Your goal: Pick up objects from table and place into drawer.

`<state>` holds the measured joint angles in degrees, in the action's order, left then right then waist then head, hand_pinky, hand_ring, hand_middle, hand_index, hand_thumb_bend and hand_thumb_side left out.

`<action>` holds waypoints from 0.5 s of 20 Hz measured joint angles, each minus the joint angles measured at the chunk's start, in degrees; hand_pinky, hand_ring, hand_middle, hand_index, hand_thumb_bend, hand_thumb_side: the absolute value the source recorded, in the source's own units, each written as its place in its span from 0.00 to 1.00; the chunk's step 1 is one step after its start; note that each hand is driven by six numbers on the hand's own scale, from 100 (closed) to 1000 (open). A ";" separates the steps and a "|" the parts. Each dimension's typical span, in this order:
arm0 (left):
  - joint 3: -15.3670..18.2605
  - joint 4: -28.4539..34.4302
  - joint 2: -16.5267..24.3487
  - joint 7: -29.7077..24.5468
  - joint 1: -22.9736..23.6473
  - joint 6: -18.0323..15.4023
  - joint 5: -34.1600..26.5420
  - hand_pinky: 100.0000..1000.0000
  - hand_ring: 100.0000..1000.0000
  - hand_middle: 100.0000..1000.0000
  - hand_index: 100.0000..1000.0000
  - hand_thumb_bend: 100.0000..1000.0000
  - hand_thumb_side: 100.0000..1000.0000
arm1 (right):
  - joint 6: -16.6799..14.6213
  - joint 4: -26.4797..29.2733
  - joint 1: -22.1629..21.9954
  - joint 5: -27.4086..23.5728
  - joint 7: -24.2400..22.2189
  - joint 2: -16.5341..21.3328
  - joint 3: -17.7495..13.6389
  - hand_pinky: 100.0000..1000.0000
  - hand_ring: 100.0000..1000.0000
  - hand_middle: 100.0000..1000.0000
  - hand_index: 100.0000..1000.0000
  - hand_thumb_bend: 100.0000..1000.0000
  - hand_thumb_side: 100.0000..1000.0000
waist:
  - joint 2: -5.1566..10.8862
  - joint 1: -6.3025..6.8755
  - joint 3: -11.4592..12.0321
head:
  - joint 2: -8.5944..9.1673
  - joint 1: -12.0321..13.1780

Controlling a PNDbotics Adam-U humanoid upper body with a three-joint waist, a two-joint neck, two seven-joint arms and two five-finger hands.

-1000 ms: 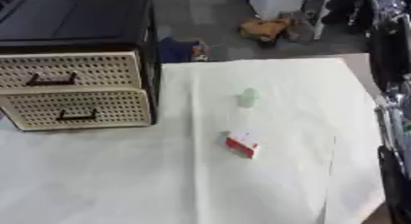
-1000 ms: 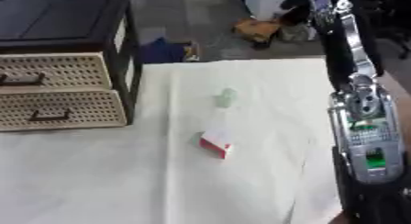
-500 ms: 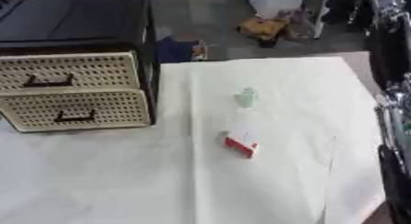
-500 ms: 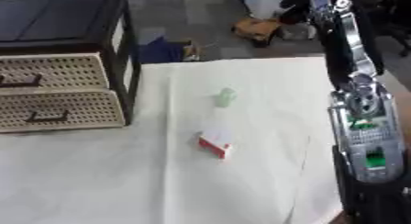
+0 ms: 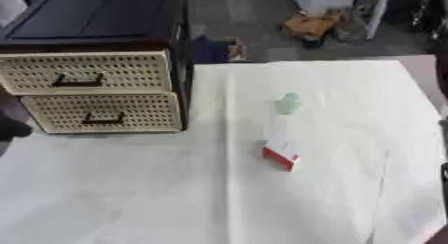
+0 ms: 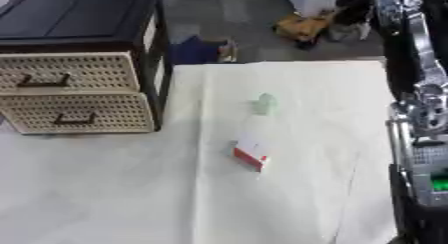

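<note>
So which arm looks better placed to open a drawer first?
Probably the left: the drawer unit stands at the table's left side with both drawers shut. Only the right arm shows, along the far right edge; no hand is visible.

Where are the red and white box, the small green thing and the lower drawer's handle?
red and white box (image 5: 281, 155): left eye view, on its white top face.
small green thing (image 5: 290, 102): left eye view, on its middle.
lower drawer's handle (image 5: 102, 119): left eye view, on the dark bar.
</note>
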<state>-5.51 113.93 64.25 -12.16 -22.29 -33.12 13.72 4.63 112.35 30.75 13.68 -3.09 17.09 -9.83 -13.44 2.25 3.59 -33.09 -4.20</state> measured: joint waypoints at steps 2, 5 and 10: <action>-0.11 0.01 0.16 -1.39 -1.21 0.48 -0.57 0.26 0.45 0.48 0.81 0.00 0.67 | -0.02 0.00 0.00 -0.04 0.05 0.06 0.01 0.59 0.51 0.51 0.85 0.04 1.00 | 0.00 0.08 0.07 | 0.02 0.11; -0.70 0.02 0.19 -3.26 -3.18 1.34 -1.90 0.26 0.45 0.48 0.81 0.00 0.68 | -0.07 -0.01 0.01 -0.13 0.11 0.20 0.29 0.60 0.51 0.51 0.85 0.04 1.00 | 0.00 0.06 0.15 | 0.33 0.11; -2.02 0.03 0.19 -6.05 -6.79 3.19 -4.05 0.25 0.43 0.47 0.81 0.00 0.69 | -0.10 -0.15 0.35 -0.14 0.08 0.20 0.48 0.60 0.51 0.51 0.85 0.05 1.00 | 0.00 0.05 0.06 | 0.64 0.07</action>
<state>-7.53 113.96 64.43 -18.22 -29.08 -29.93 9.67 4.52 112.20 31.11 13.54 -3.01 17.29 -9.35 -13.44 2.30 3.64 -32.44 -4.13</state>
